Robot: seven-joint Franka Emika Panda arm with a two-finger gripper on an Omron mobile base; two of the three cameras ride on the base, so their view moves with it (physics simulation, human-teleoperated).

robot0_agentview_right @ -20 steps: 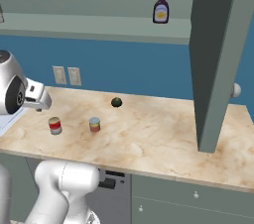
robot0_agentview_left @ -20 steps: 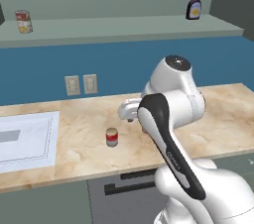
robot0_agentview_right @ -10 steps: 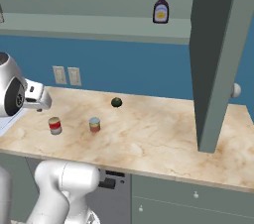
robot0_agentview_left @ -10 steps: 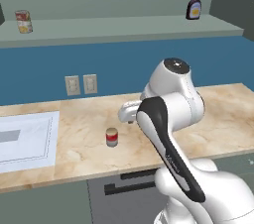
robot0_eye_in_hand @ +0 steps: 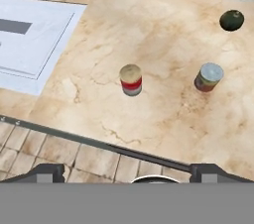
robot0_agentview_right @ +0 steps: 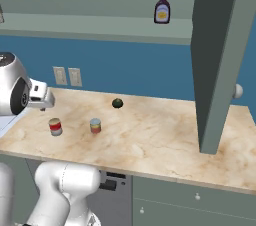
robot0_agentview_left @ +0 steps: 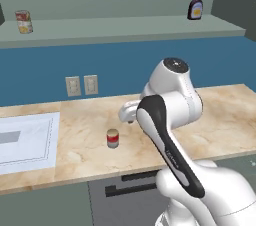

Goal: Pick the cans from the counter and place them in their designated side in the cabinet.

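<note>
Looks like it's lining up the first grab: gripper [robot0_eye_in_hand: 127, 171] wide open, holding nothing, above the desk [robot0_eye_in_hand: 163, 34] edge, both cans (red-and-white can [robot0_eye_in_hand: 131, 80], shorter can [robot0_eye_in_hand: 209, 77]) upright there, probably needs to drop down next.

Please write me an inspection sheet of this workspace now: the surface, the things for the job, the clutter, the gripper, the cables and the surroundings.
Surface: beige marble-patterned counter, with a white rectangular panel at one end.
Job's things: red-and-white labelled can and shorter can with grey band and orange-red label, both upright on the counter, apart. Grey-green cabinet ledge above.
Clutter: dark green round lump on the counter, beyond the shorter can.
Gripper: two-finger gripper open, holding nothing, above the counter's front edge.
Cables: nothing seen.
Surroundings: blue wall with two sockets; yellow-and-red labelled can and dark sauce bottle at opposite ends of the ledge.
</note>
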